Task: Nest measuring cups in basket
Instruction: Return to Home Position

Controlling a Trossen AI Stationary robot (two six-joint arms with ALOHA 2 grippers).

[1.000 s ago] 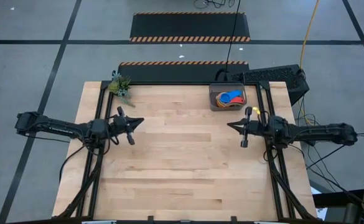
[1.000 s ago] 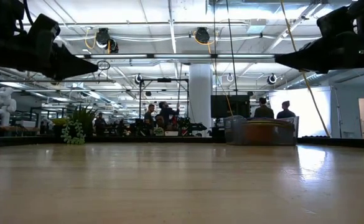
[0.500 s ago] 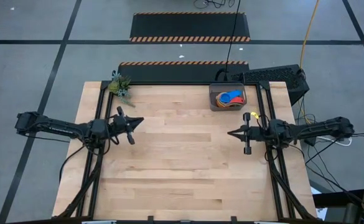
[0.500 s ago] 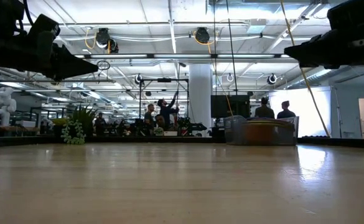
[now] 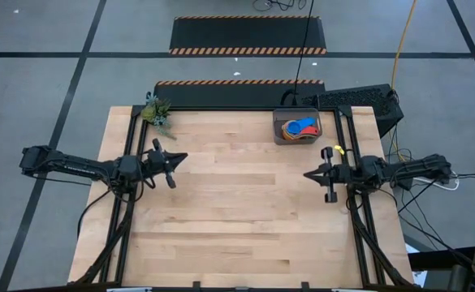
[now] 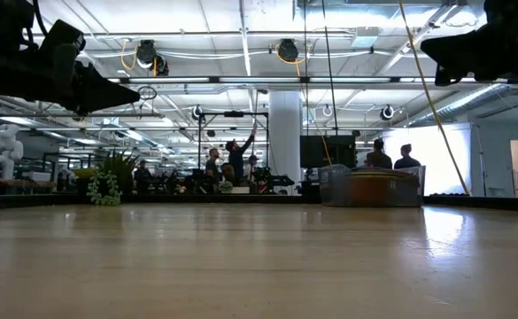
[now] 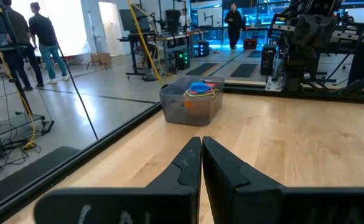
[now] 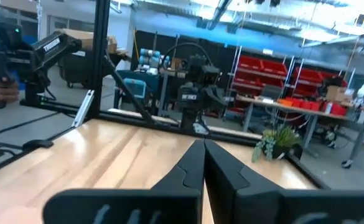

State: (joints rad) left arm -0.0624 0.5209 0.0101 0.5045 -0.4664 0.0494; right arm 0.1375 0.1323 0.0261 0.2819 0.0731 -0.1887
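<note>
Cups (image 5: 300, 127) nested in basket (image 5: 277, 138), L gripper (image 5: 180, 157) fingers together, R gripper (image 5: 308, 174) likewise, both above table (image 5: 237, 227)

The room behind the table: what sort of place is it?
Probably a robotics lab in an industrial hall: an open ceiling with hanging lamps, red storage bins on racks, and a white humanoid robot.
</note>
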